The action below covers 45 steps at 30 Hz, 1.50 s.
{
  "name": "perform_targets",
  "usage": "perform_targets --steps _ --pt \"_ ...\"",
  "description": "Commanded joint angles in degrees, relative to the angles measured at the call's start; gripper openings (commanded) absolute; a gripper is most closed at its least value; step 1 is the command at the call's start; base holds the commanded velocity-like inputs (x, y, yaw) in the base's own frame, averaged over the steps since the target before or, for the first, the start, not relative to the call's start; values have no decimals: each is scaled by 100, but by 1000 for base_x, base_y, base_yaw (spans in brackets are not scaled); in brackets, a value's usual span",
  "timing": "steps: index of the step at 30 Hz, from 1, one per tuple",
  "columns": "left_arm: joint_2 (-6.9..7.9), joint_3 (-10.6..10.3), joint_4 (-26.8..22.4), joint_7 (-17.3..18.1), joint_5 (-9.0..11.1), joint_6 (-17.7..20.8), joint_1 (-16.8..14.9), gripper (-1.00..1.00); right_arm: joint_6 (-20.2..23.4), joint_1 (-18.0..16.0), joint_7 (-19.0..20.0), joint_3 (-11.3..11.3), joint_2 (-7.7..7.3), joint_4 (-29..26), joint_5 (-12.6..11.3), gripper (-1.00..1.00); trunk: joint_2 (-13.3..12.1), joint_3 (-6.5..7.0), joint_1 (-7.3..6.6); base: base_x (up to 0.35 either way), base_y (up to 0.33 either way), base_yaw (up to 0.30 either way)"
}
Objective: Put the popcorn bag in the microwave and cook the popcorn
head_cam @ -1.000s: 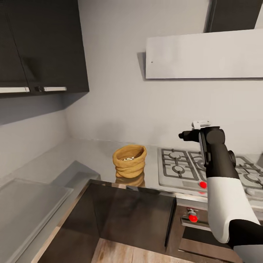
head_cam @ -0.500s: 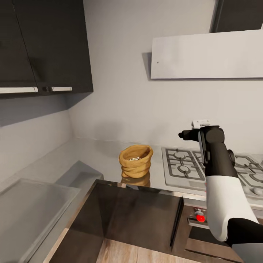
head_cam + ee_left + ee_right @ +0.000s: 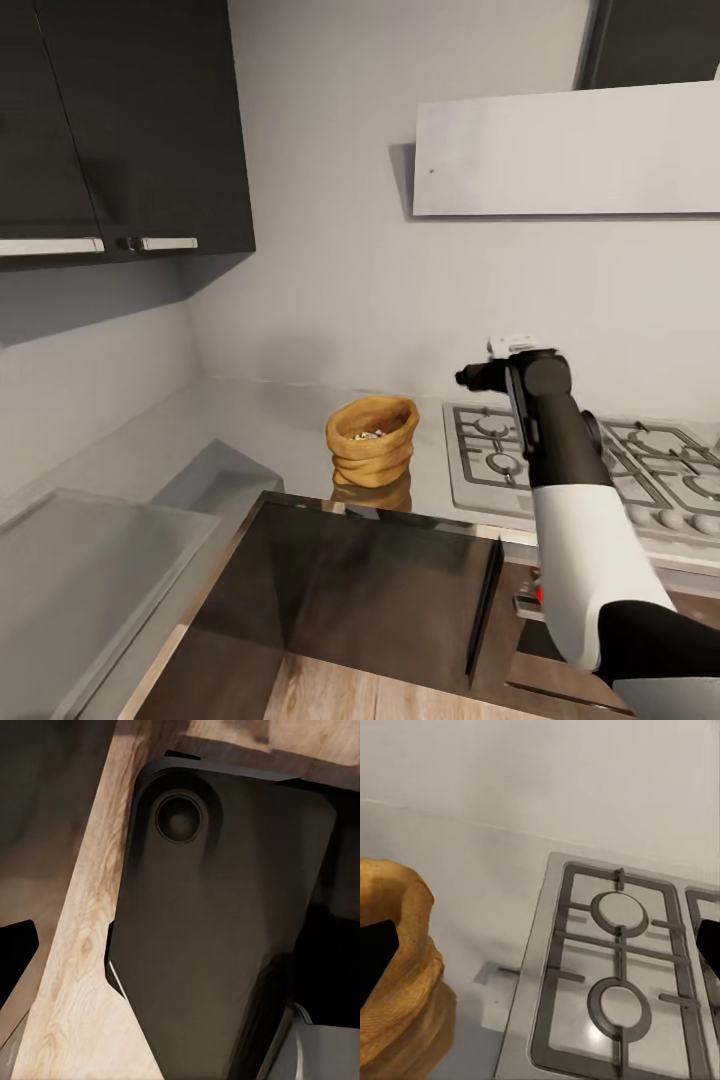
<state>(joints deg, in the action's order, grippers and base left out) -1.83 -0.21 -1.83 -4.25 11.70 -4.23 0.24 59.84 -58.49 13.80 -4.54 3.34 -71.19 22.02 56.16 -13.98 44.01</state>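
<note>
**Right arm lines up on the popcorn bag beside the hob**

The robot's black-and-white right arm is raised over the front of the glossy grey metallic countertop, its right gripper pointing towards the pale back wall and holding nothing. In the right wrist view two dark fingertips show at opposite edges of the picture with open counter between them, so the jaws stand wide apart. The squat orange-tan popcorn bag with wrinkled folds and a rolled rim sits upright on the countertop, lower than the hand and off to its left, just beside the steel gas hob with grey grates; a small heap of pale whitish kernels lies inside its open mouth. The left gripper's state cannot be told: the left wrist view shows a dark rounded panel over pale wood-grain flooring.

The step in hand appears to be the reach for the bag, with the pick-up not yet made. To do it well, the hand likely needs to travel left and down until the bag sits midway between the fingers, not off to one side of them as it does at present. The soft, bulging sides should give under pressure, so a close on the folded body below the rim seems safer than a pinch on the rim itself, and keeping the sack upright would keep the kernels in
</note>
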Motion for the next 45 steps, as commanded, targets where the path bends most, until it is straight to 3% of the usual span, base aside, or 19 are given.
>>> perform_targets --steps 1,6,7,8,10,11,12,13,15,21,27,36,40,45 --pt "-2 -6 -11 -14 34 -8 3 100 16 -38 25 -26 39 29 63 100 5 -7 1 0 0 0" --pt "-2 -10 -11 -14 34 -8 3 100 16 -198 -135 -83 201 189 -1 100 5 -7 1 0 0 0" --pt "-2 -10 -11 -14 34 -8 3 100 16 -1262 -1251 -84 666 3959 -363 100 5 -7 1 0 0 0" --pt "-2 -11 -11 -14 34 -8 3 100 16 -1290 -1492 -83 666 4185 -620 100 5 -7 1 0 0 0" --pt "-2 -8 -11 -14 34 -8 3 100 -75 -1324 -2348 -82 666 4538 -1459 100 5 -7 1 0 0 0" --pt "-2 -9 -11 -14 34 -8 3 100 -60 -1332 -2886 -78 666 4622 -2002 100 5 -7 1 0 0 0" --pt "-2 -11 -11 -14 34 -8 3 100 -39 -1335 -3166 -76 666 4651 -2321 100 5 -7 1 0 0 0" --pt "-2 -8 -11 -14 34 -8 3 100 16 -1338 -3531 -71 666 4676 -2837 100 5 -7 1 0 0 0" --pt "-2 -6 -11 -14 34 -8 3 100 16 -1340 -3726 -63 666 4694 -3195 100 5 -7 1 0 0 0" --pt "-2 -6 -11 -14 34 -8 3 100 16 -1340 -3748 -45 666 4438 -3315 100 5 -7 1 0 0 0" --pt "-2 -6 -11 -14 34 -8 3 100 16 -1340 -3667 -51 666 3288 -3328 100 5 -7 1 0 0 0" --pt "-2 -6 -11 -14 34 -8 3 100 16 -1341 -3665 -64 666 2932 -3341 100 5 -7 1 0 0 0" --pt "-2 -6 -11 -14 34 -8 3 100 16 -1340 -3673 -46 666 2587 -3816 100 5 -7 1 0 0 0" --pt "-2 -6 -11 -14 34 -8 3 100 16 -1340 -3696 -16 666 2608 -3919 100 5 -7 1 0 49 0"
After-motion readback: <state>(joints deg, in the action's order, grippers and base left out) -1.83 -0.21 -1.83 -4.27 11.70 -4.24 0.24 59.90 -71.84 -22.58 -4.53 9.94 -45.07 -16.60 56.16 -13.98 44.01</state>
